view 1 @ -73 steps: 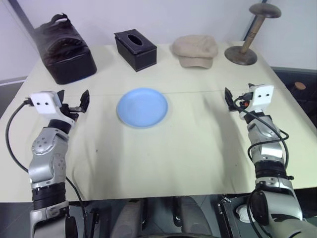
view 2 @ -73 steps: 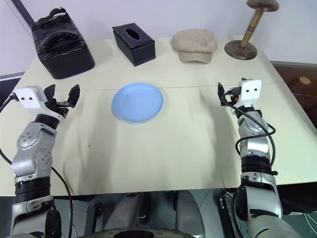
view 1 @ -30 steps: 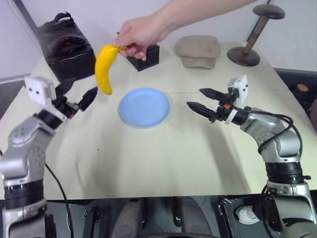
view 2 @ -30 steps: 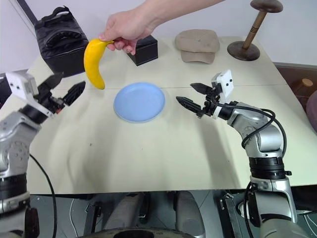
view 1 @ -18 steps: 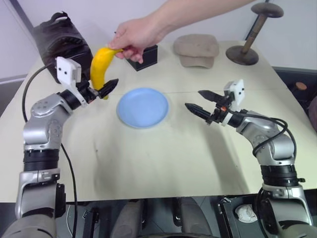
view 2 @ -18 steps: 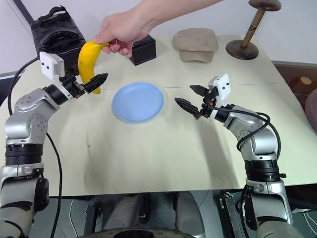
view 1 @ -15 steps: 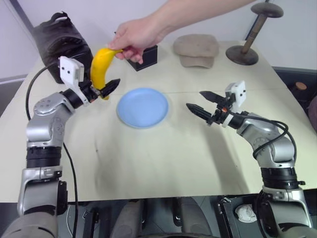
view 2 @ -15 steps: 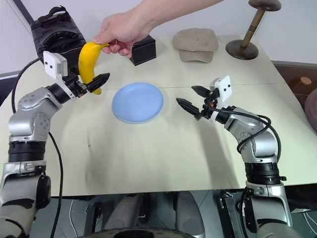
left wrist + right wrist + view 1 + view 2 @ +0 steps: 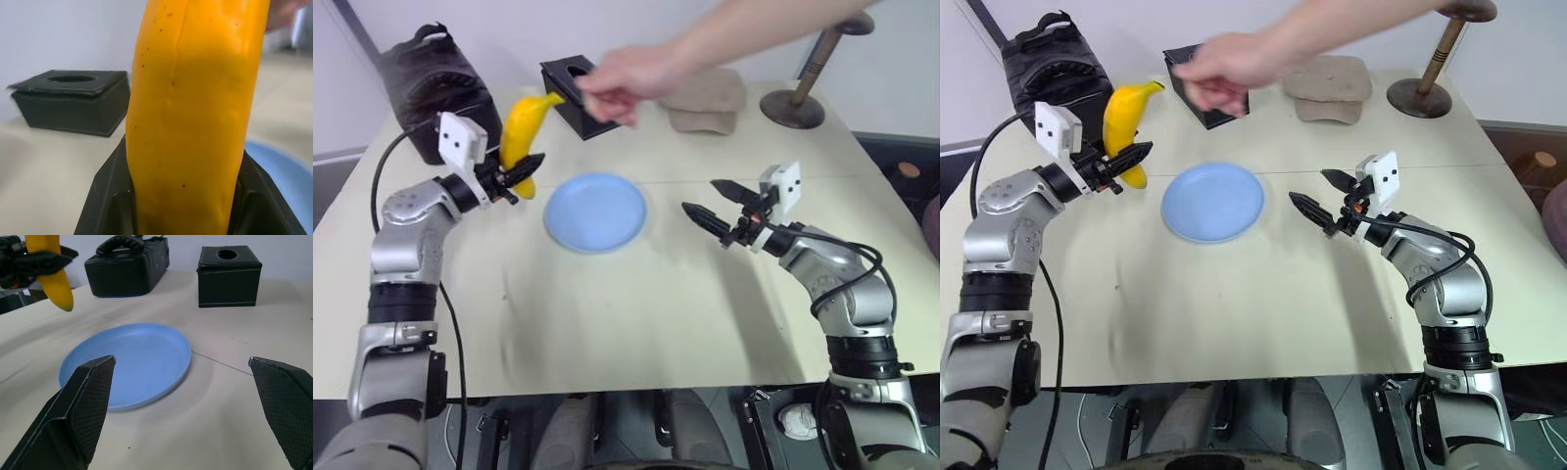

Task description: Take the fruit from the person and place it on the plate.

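Handover step: left claw closed on banana, held upright above desk, just left of blue plate. Person's hand apart from banana. Right claw open, empty. Next: carry banana over plate, lower, release. Tissue box, cap, bag behind; path free.

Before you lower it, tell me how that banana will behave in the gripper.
The banana looks stiff but soft-skinned, so the shut left gripper may bruise it. Held low with most length above, it could pivot. Curved, it likely rocks on the plate.
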